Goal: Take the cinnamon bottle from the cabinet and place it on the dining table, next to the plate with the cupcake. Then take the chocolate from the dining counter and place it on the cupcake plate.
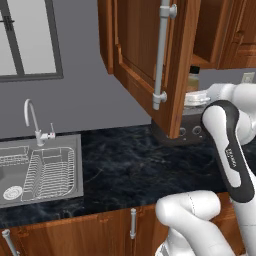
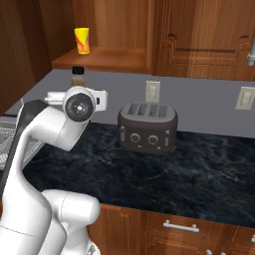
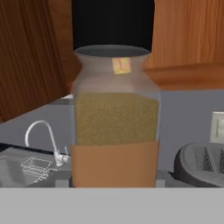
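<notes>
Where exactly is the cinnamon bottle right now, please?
The cinnamon bottle stands upright in the end effector, just below the open cabinet, left of the toaster in the right base view.

Cinnamon bottle clear glass, matt black cap; cabinet glossy wood; sink brushed metal.

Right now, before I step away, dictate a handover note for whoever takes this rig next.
End effector: shut on the tan-brown cylindrical cinnamon bottle with a dark cap, held upright.
Position: the bottle is off the shelf and in the air, just below the reddish-brown wooden wall cabinet, whose door is open. It is above the black marbled stone countertop, near the dark toaster.
Done: bottle taken from the cabinet.
Left: set it on the dining table beside the cupcake plate, then move the chocolate onto that plate.
</notes>
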Available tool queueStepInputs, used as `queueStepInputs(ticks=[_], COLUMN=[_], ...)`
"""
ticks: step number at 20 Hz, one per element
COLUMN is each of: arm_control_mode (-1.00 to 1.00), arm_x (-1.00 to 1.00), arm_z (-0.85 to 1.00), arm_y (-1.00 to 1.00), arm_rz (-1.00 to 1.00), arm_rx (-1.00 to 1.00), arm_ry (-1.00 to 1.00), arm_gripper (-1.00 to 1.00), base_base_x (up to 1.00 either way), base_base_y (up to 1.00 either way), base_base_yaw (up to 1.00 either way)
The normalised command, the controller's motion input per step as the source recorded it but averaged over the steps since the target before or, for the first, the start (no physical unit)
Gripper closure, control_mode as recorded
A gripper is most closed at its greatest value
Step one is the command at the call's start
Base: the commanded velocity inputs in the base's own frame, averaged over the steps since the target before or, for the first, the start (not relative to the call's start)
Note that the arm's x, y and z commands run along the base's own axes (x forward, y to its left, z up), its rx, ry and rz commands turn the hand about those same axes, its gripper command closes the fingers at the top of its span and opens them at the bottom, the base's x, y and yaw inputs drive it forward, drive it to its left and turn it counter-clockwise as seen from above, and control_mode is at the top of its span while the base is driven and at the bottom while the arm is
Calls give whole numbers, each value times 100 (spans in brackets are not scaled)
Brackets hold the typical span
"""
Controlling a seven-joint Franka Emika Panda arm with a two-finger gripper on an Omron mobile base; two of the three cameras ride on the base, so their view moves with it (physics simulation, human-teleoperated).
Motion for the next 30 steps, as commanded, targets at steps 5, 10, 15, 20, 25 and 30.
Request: queueStepInputs(ticks=[5, 10, 15, 20, 25, 30], arm_control_mode=[-100, -100, -100, -100, -100, 100], arm_x=[-14, -2, 0, 0, 0, 0], arm_z=[-29, -7, 0, 0, 0, 0], arm_y=[0, 0, 0, 0, 0, 0], arm_rz=[0, 0, 0, 0, 0, 0], arm_rx=[11, 5, 0, 0, 0, 0], arm_ry=[12, 8, 0, 0, 0, 0], arm_gripper=[100, 100, 100, 100, 100, 100], base_base_x=[0, 0, 0, 0, 0, 0], base_base_y=[0, 0, 0, 0, 0, 0], base_base_yaw=[0, 0, 0, 0, 0, 0])
